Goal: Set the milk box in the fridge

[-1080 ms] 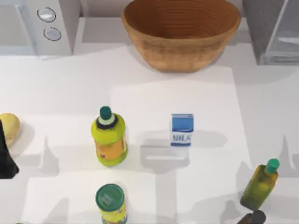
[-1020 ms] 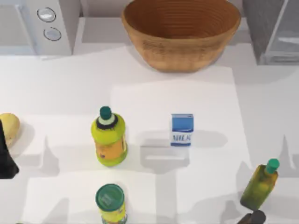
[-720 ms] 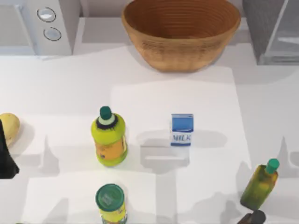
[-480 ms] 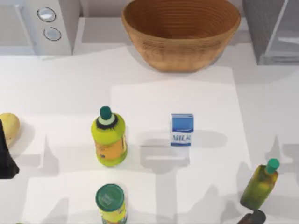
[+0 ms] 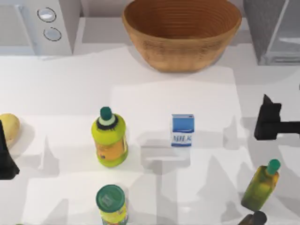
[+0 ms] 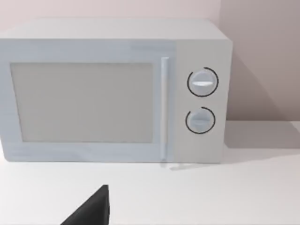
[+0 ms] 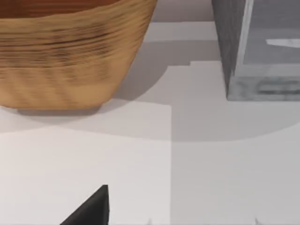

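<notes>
Now | your right gripper (image 5: pixel 268 123) sits nearer, milk box (image 5: pixel 182 130) upright to its left | fingers: cannot tell | left arm parked at the table's left edge.

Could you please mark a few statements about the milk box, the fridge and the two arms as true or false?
1. The milk box stands upright on the table. True.
2. The milk box is already inside the fridge. False: it stands near the table's middle, far from the fridge at the far right corner.
3. The right gripper is to the right of the milk box and not touching it. True.
4. The left gripper holds the yellow-green bottle. False: it sits at the table's left edge, apart from the bottle.
5. The basket contains a bottle. False: nothing is visible inside it.
</notes>
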